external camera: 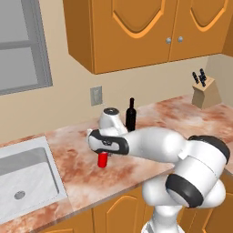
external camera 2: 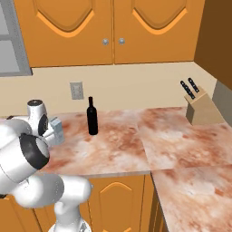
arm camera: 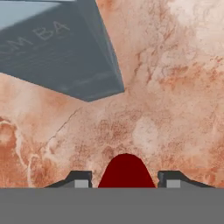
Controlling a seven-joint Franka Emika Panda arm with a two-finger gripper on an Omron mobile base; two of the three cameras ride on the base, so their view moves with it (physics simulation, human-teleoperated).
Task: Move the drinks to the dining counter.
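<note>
Gripper [arm camera: 125, 180] fingers closed against red can [arm camera: 126, 171] on marble counter [arm camera: 175, 87]; grey-blue carton [arm camera: 57, 48] nearby.

Mottled polished marble counter [external camera: 82, 168], orange wooden cabinets [external camera: 136, 32], steel sink [external camera: 27, 177], possibly glass black bottle [external camera 2: 92, 117], matt carton [arm camera: 57, 48]
</note>
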